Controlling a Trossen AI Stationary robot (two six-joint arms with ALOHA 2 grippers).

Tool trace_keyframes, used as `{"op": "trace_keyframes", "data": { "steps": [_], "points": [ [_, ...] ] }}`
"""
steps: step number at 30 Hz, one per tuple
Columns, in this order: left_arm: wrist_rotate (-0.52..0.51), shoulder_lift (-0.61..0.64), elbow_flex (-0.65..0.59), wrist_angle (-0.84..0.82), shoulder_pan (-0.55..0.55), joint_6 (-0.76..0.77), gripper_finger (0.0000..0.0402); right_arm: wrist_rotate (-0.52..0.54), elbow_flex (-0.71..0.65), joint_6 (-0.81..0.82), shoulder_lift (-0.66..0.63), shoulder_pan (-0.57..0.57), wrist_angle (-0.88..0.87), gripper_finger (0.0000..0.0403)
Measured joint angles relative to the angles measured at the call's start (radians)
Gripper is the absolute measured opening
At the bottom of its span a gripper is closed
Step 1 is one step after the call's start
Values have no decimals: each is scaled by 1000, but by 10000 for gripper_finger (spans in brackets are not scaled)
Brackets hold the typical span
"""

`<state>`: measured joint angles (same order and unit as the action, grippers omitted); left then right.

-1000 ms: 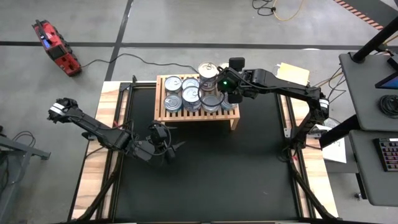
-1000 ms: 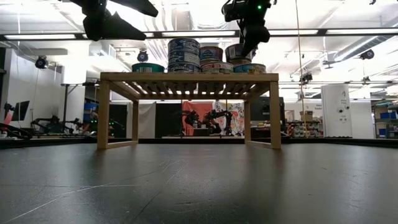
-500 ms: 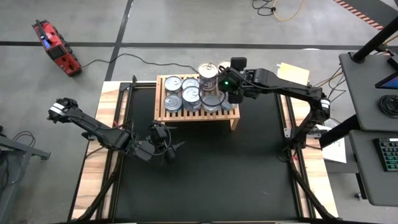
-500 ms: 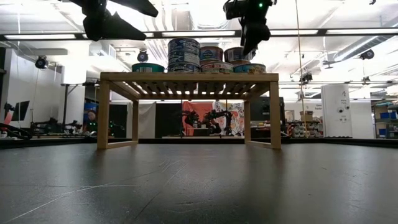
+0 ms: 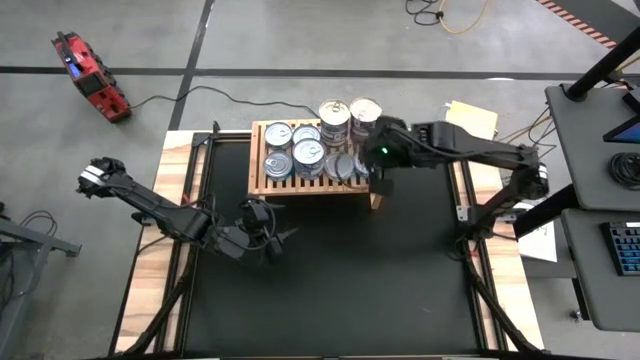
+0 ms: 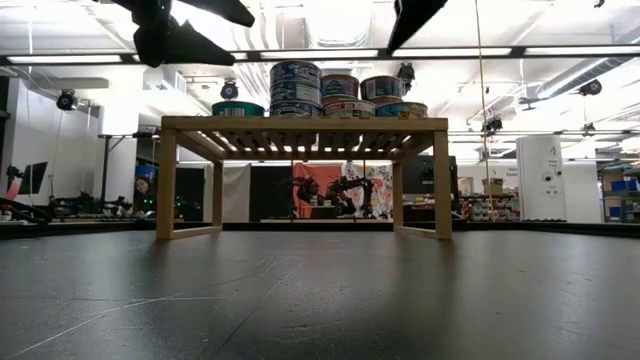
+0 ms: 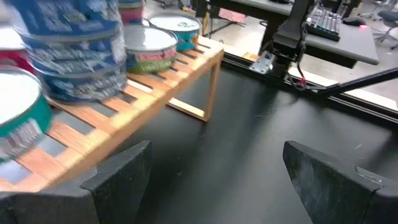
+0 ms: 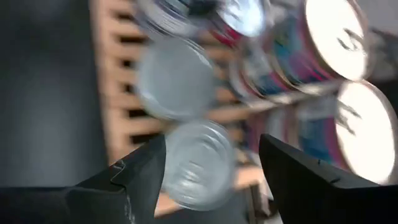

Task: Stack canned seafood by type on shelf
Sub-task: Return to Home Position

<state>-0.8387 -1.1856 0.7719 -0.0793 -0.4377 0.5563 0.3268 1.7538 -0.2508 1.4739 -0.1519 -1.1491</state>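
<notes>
On shelf [image 5: 258,186], tins [image 5: 307,152] stacked, R gripper [image 5: 378,185] open, empty, by right end, L gripper [image 5: 280,238] open, near-left.

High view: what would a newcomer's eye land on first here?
The cluster of shiny cans, several of them stacked, packed on the wooden shelf at the back of the black mat. Next comes the right gripper, open and empty, above the shelf's front right corner. The left gripper hangs open over the mat in front of the shelf's left end.
</notes>
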Motion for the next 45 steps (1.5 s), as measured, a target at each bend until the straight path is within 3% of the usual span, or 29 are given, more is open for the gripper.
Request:
{"op": "trace_keyframes", "data": {
  "steps": [10,18,25,32,37,42,45],
  "points": [
    [18,-50,0,18,0,30,346,-21,-317,-8,-178,232,357,213],
    [18,-143,0,74,0,-4,346,-21,-532,-9,-224,338,590,205],
    [25,-216,0,282,0,-120,346,-21,-664,-20,-209,370,722,212],
    [93,-288,0,476,1,-272,346,-85,-877,-22,-209,385,1084,207],
    [97,-303,0,519,8,-344,346,-102,-999,-22,-209,383,1286,206],
    [107,-302,0,571,48,-451,346,-226,-1034,-55,-209,376,1391,202],
    [154,-298,0,576,81,-498,346,-229,-1024,-77,-212,369,1403,198]
  ]
}}
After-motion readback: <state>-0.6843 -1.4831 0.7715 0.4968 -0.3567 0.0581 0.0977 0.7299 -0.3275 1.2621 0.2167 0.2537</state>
